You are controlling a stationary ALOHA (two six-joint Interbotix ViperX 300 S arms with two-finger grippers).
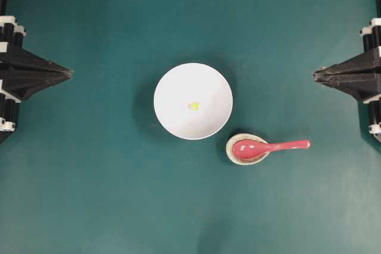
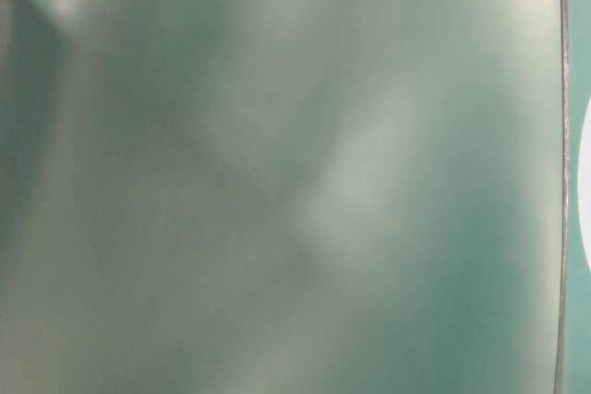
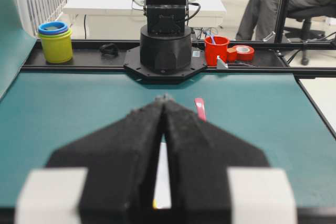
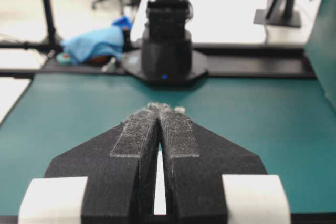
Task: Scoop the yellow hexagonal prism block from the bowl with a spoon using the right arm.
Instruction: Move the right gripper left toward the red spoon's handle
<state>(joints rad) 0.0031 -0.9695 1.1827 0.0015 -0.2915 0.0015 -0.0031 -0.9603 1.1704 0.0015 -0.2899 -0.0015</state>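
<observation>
Spoon [image 1: 268,146] propped on small dish [image 1: 246,150], handle toward 3 o'clock for right gripper [image 1: 317,75]; both grippers clenched, empty. Block [image 1: 194,106] centred in bowl [image 1: 172,81].

The bowl [image 1: 172,120] is plain white, the block [image 1: 194,106] bright yellow, the spoon [image 1: 268,146] glossy pinkish red. The small dish [image 1: 232,154] is speckled off-white. The table [image 1: 89,194] is dark teal.

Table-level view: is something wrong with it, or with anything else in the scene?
That view is a blurred teal-grey wash; only a white sliver shows at its right edge, so it is no use here. Overhead, all looks orderly: the block lies in the bowl, and the spoon rests in its small dish.
</observation>
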